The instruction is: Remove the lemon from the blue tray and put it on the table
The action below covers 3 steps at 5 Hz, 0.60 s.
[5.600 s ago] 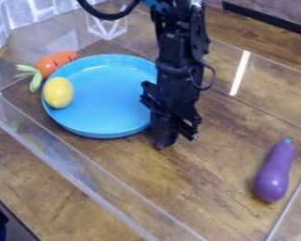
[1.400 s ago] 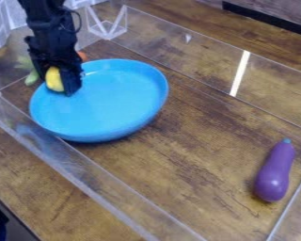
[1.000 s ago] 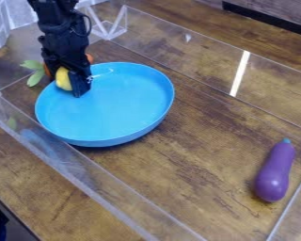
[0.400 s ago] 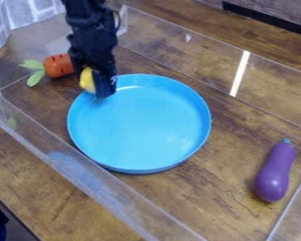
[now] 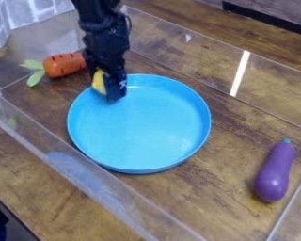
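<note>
- A dark wooden table (image 5: 203, 202) fills the view.
- A round blue tray (image 5: 147, 127) sits at centre.
- The arm's gripper (image 5: 109, 83) points down over the tray's far-left rim.
- Its jaws are closed on the lemon (image 5: 102, 83), which sits between them, low over the tray.
- Bare table lies just left of the rim, the nearest place to set it.

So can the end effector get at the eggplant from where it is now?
Probably not right away: the end effector is shut on the lemon at the blue tray's far rim. The eggplant lies in the open across the table, nothing on it.
</note>
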### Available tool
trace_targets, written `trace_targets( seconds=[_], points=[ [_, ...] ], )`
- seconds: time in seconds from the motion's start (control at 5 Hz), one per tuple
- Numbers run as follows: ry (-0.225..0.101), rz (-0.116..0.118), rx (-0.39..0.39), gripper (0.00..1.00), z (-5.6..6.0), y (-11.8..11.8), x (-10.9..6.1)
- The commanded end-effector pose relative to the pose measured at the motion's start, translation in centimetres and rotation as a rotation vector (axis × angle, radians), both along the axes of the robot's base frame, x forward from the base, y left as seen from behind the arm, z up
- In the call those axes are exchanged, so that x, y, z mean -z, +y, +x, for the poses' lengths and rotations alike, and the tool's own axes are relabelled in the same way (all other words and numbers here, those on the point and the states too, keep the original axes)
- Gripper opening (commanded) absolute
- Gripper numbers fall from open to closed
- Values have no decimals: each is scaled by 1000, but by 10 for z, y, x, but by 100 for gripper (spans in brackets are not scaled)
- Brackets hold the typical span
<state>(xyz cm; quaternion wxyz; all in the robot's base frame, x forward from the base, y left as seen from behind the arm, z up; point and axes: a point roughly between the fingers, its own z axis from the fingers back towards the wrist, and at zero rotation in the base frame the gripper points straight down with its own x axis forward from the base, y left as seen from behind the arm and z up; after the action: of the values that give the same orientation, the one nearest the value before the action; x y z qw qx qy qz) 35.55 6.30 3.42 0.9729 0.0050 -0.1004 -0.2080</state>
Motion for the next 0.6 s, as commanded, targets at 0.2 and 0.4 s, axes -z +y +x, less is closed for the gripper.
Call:
trace_targets(
  seconds=[0.2,0.4],
  points=[
    [-87,33,72,0,17,-20,-1],
    [-95,44,89,0,12,-20,-5]
  ],
)
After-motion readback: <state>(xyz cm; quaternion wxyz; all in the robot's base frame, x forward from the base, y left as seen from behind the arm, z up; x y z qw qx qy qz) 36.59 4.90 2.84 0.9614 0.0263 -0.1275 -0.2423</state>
